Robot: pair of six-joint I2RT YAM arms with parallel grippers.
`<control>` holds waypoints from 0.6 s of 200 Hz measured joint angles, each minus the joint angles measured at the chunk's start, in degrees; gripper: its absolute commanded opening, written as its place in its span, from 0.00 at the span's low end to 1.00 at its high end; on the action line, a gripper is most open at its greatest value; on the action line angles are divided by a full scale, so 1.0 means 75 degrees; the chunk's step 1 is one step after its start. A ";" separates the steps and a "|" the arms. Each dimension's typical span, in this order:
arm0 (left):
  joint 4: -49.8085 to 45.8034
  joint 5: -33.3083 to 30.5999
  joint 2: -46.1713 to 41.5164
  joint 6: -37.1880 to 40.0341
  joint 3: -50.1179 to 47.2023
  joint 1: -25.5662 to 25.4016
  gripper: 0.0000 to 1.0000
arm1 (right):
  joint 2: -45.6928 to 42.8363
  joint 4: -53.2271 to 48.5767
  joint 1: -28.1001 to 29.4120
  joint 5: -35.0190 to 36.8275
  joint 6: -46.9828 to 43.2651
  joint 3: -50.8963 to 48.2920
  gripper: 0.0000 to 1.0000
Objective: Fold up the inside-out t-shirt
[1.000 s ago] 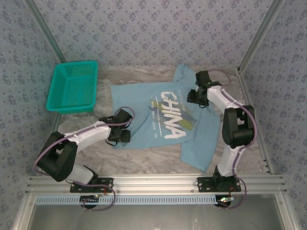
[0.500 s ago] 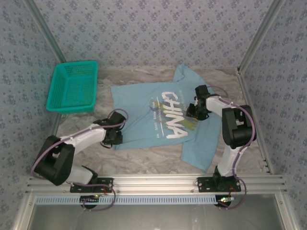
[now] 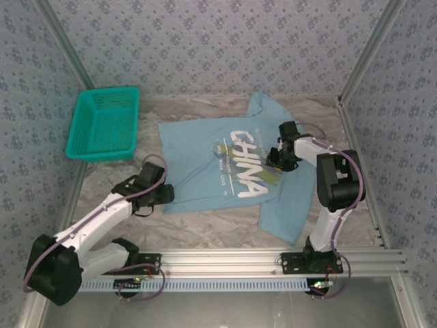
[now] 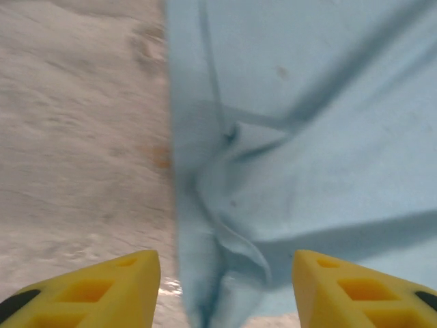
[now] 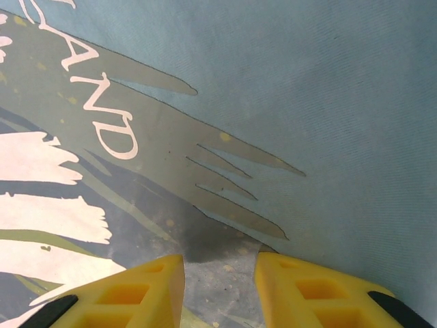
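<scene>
From above I see the t-shirt (image 3: 205, 147) spread almost flat on the table (image 3: 225, 222), in the middle and a little toward the right. One sleeve points to the far wall and the other to the near rail. Its large white print (image 3: 242, 164) faces up. The teal basket (image 3: 102, 156) stands at the far left corner, well apart from the cloth. The left gripper (image 3: 162, 196) is raised a little above the near left corner of the shirt, just at its edge. In the left wrist camera its yellow fingers (image 4: 102, 287) stand wide apart, released, and a bunched ridge of the blue edge lies between them without touching either one; bare table is under the left finger. The right gripper (image 3: 274, 160) is over the right end of the print. In the right wrist camera its fingers (image 5: 130, 290) are much closer together, with a narrow gap and a dark shadow on the printed cloth between them. They are down near the fabric, but I cannot tell if a pinch of cloth is grasped or not.
</scene>
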 measured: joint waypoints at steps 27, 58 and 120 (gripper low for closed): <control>0.0096 0.0020 0.1032 0.0140 0.0029 -0.0216 0.58 | 0.0000 -0.0006 0.0006 0.0003 -0.0006 0.0000 0.37; 0.0157 -0.0271 0.1877 0.0224 0.0117 -0.0216 0.53 | 0.0000 -0.0012 0.0020 0.0026 -0.0003 0.0000 0.37; -0.0035 -0.0982 0.1600 -0.0119 0.0064 0.0154 0.22 | 0.0000 -0.0041 0.0012 0.0111 -0.0003 0.0000 0.32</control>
